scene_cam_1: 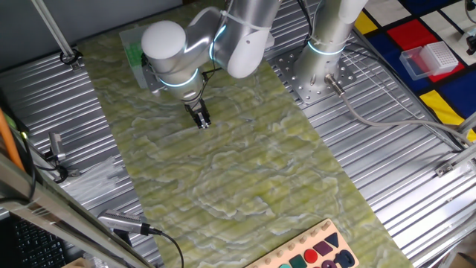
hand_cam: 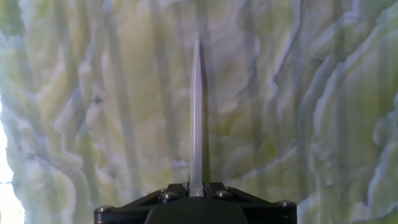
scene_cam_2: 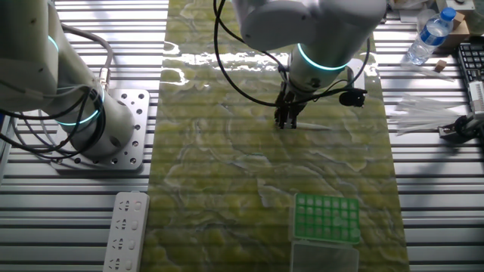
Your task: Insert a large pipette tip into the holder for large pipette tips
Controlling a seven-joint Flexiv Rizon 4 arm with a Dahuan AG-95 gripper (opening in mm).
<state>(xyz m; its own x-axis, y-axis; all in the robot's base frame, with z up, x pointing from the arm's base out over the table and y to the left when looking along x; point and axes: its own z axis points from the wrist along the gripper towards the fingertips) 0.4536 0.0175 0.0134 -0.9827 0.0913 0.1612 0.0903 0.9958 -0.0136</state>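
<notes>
My gripper (scene_cam_1: 202, 120) hangs fingers-down at the green marbled mat, also seen in the other fixed view (scene_cam_2: 286, 122). In the hand view the jaws (hand_cam: 196, 190) are shut on the wide end of the large pipette tip (hand_cam: 197, 112), a pale translucent sliver that runs straight away from the fingers over the mat. In the other fixed view the tip (scene_cam_2: 314, 126) shows as a thin white line to the right of the fingers. The holder for large pipette tips (scene_cam_2: 327, 217), with its green gridded top, stands at the near end of the mat; in one fixed view it (scene_cam_1: 134, 53) is mostly hidden behind my arm.
A second arm's base (scene_cam_2: 91, 121) stands left of the mat. A pinkish-red box with a white grid (scene_cam_1: 431, 59) sits far right. A water bottle (scene_cam_2: 431, 34) and clear bags (scene_cam_2: 423, 113) lie right of the mat. A power strip (scene_cam_2: 125, 230) lies at lower left.
</notes>
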